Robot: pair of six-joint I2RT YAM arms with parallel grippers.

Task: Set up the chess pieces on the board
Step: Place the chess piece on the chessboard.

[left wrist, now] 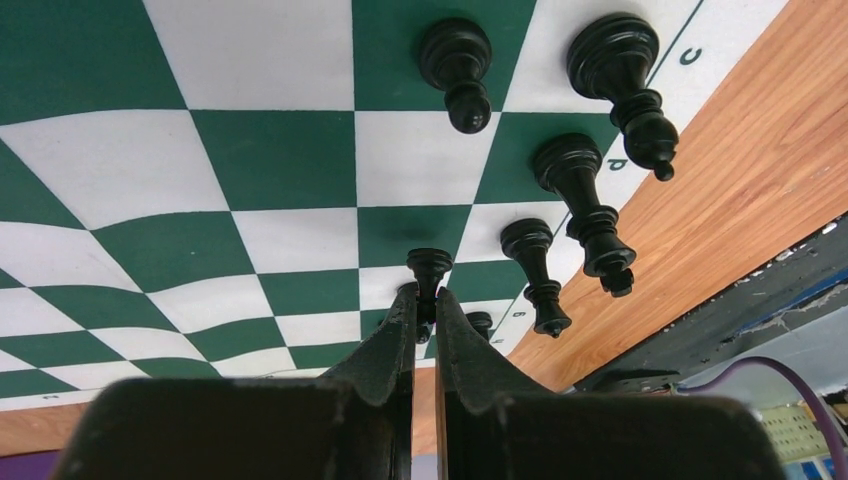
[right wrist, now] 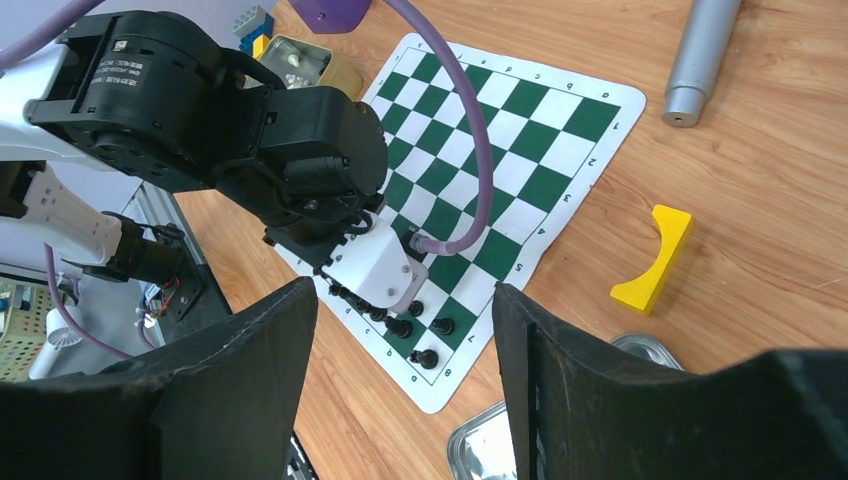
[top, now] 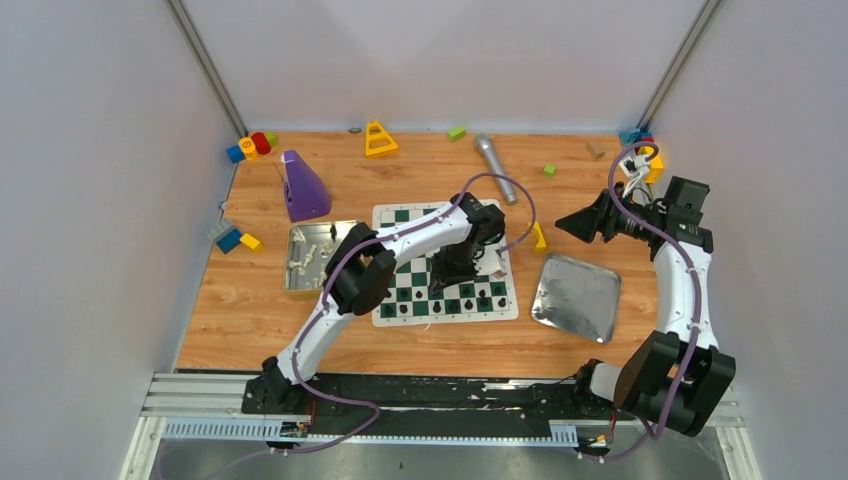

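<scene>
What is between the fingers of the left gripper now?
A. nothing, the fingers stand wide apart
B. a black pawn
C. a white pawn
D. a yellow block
B: in the left wrist view the left gripper is closed on a small black pawn that stands on the board, close to the other black pieces.

The desk (top: 260,310) is wood-grained, with a smooth, faintly satin face. The board (left wrist: 280,160) is a thin, smooth printed mat, slightly wavy, with a low sheen. The black chess pieces (left wrist: 590,205) are glossy moulded plastic that catches highlights. The left fingers (left wrist: 385,350) are matt black and coarse-textured. The square tray (top: 575,295) is shiny bare metal, the cylinder (right wrist: 705,50) brushed silver metal, and the yellow block (right wrist: 655,262) smooth matt plastic.
</scene>
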